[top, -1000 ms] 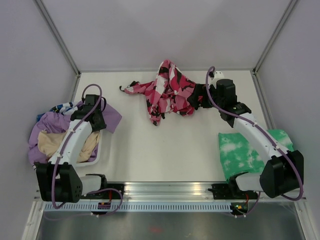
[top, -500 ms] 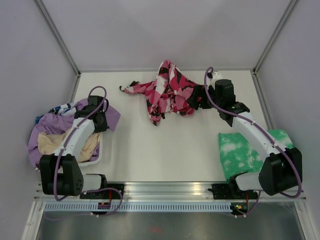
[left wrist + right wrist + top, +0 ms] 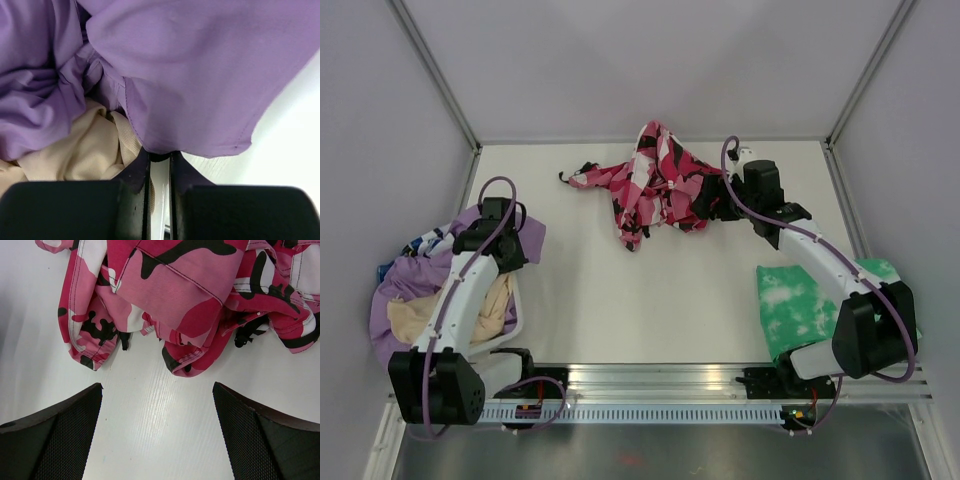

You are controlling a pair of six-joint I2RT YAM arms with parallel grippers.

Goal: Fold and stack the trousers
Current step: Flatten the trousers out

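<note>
The white basket is pinched at its rim by the left gripper (image 3: 159, 157). The 2 fingers of the right gripper (image 3: 157, 387) are spread wide near the camouflage trousers (image 3: 175, 295) (crumpled, untouched).

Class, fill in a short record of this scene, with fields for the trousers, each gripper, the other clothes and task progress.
trousers: crumpled, unfolded heap at the far side of the table
right gripper: open, over bare table just short of the trousers
left gripper: closed on the rim of the white basket, beside the beige garment
other clothes: green tie-dye garment lying flat at near right
task progress: folding not begun
</note>
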